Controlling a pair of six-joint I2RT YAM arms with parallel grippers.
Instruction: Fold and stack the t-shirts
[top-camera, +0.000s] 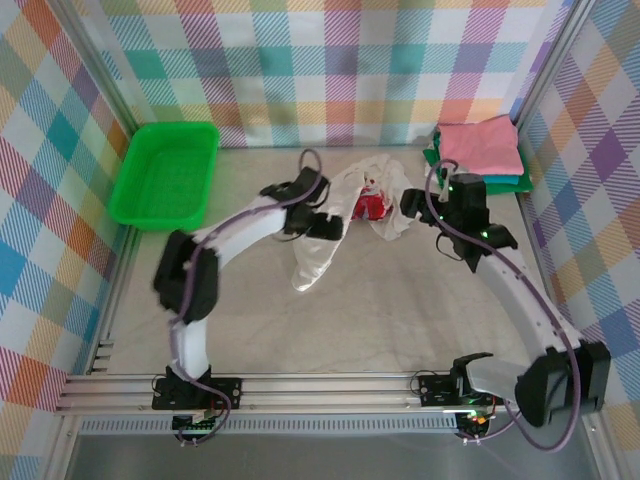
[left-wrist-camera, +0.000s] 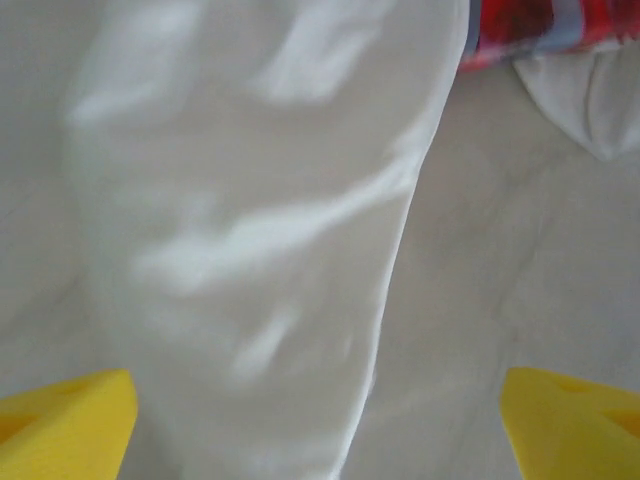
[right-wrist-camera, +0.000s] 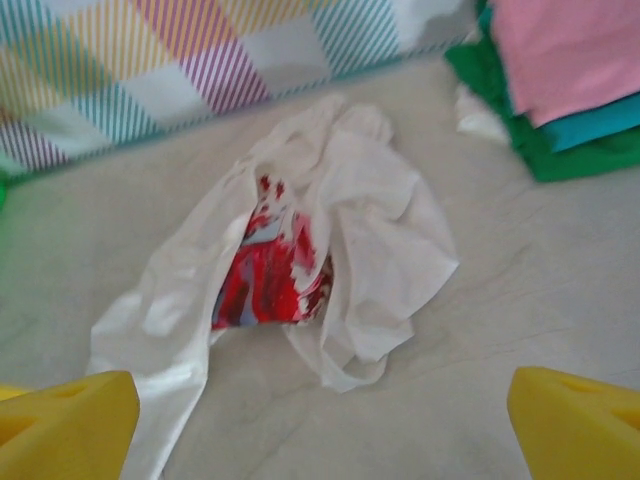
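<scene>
The left jaws stood released, their yellow fingertips (left-wrist-camera: 65, 425) spread wide. A loose length of the white t-shirt (left-wrist-camera: 260, 250) lay flat on the tabletop (left-wrist-camera: 520, 260) below and between them, gripped by neither finger. The right jaws were likewise open and empty, fingertips (right-wrist-camera: 60, 420) well apart, facing the shirt's crumpled body and its red print (right-wrist-camera: 265, 280).

Seen from above, the shirt lay toward the far middle of the tabletop, its long axis running from far right to near left. The left jaws hovered over the near-left tail, and the right jaws sat just beside the far-right bunch, so each arm looked nearer its own end. The folded stack (top-camera: 480, 150), pink on top, sat in the far right corner, apart from the shirt.
</scene>
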